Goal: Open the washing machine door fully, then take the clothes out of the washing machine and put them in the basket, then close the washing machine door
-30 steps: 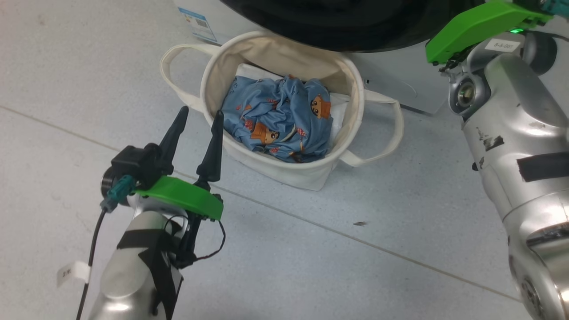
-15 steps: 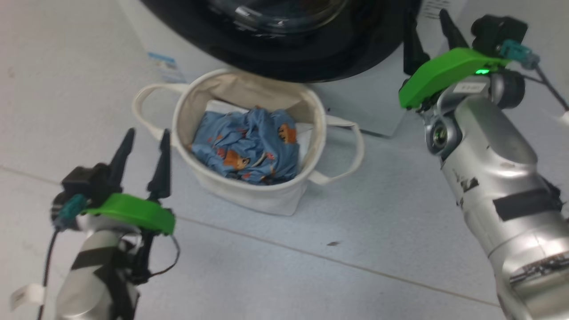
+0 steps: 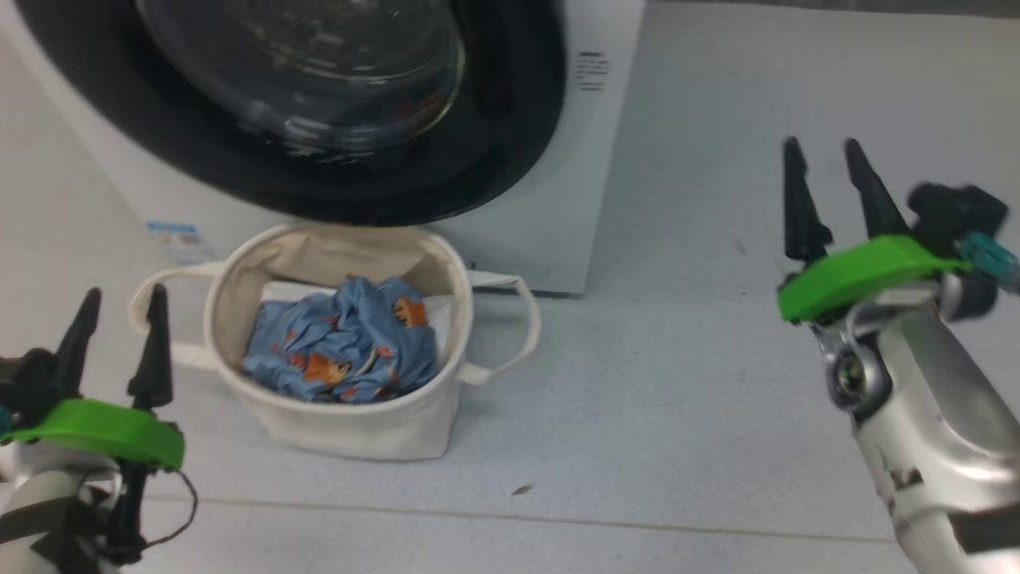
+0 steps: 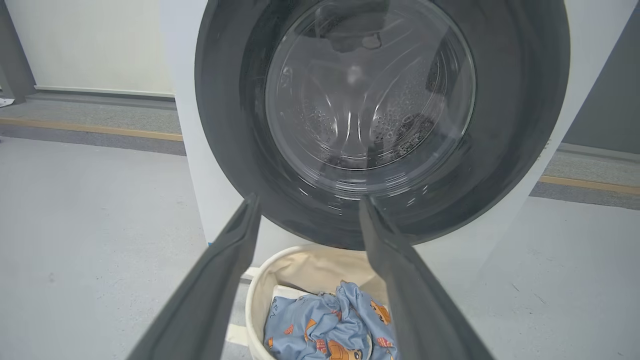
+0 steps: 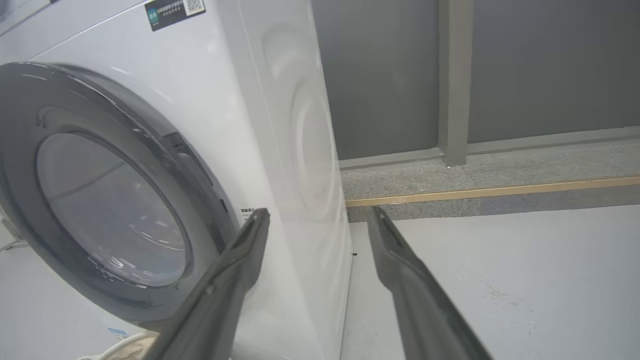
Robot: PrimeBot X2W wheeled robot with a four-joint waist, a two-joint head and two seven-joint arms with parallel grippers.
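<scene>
Green-collared and nearest you, your left gripper (image 3: 126, 292) at the near left and your right gripper (image 3: 821, 143) at the right hang over the floor (image 3: 677, 399), well apart, each with its fingers spread and empty. Farther in, the basket (image 3: 335, 430) stands on the floor just right of the left gripper, with the clothes (image 3: 343, 355) bunched inside it on a white sheet (image 3: 279, 291). Just behind the basket, the door (image 3: 510, 151) lies flush against the front of the washer (image 3: 606, 199), its black rim overhanging the basket's far edge.
</scene>
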